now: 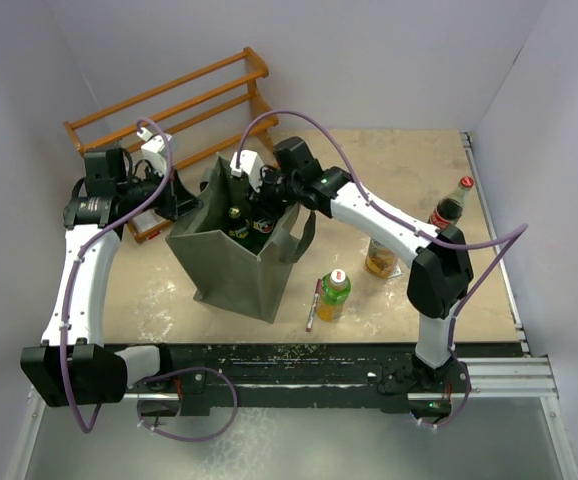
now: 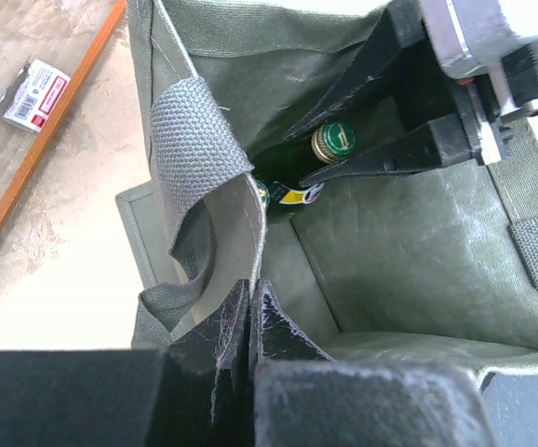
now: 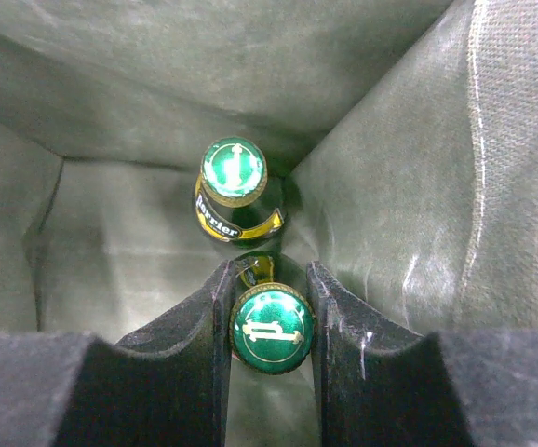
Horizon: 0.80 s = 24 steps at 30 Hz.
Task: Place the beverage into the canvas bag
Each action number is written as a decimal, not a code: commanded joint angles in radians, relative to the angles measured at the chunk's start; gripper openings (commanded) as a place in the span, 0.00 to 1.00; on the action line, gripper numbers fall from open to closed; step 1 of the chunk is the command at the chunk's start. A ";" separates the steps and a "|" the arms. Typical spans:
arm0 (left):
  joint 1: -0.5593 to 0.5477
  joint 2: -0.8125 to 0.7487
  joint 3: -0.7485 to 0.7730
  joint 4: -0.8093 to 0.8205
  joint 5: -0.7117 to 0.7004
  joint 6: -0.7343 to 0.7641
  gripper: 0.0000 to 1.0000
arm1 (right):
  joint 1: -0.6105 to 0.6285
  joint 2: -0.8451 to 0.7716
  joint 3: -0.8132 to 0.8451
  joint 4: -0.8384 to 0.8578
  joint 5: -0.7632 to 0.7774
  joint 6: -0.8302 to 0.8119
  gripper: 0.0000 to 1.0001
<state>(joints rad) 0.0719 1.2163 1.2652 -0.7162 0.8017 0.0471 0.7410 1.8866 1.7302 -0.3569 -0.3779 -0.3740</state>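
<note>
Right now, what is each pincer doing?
Left pincer: closed, pinching the canvas bag.
Right pincer: closed on a green bottle inside the bag.

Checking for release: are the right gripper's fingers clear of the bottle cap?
No, the right gripper clamps the green bottle cap from both sides inside the canvas bag.

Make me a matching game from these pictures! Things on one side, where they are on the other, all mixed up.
Things:
1 wooden rack
2 red-capped bottle
3 left gripper
4 green-capped bottle

Places:
A inside the canvas bag
B pinching the bag's rim
C back left, by the wall
D far right of the table

Pairs: 1-C, 2-D, 3-B, 4-A
</note>
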 commanded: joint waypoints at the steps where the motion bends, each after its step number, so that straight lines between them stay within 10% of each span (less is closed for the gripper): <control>1: 0.006 -0.023 -0.012 0.018 -0.010 0.032 0.00 | -0.015 -0.042 0.003 0.157 0.069 -0.044 0.00; 24: 0.007 -0.042 -0.021 0.014 -0.015 0.049 0.00 | -0.020 -0.034 -0.121 0.136 0.097 -0.130 0.21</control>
<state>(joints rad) 0.0719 1.1969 1.2518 -0.7139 0.7982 0.0669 0.7414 1.8893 1.6112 -0.2855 -0.3607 -0.4129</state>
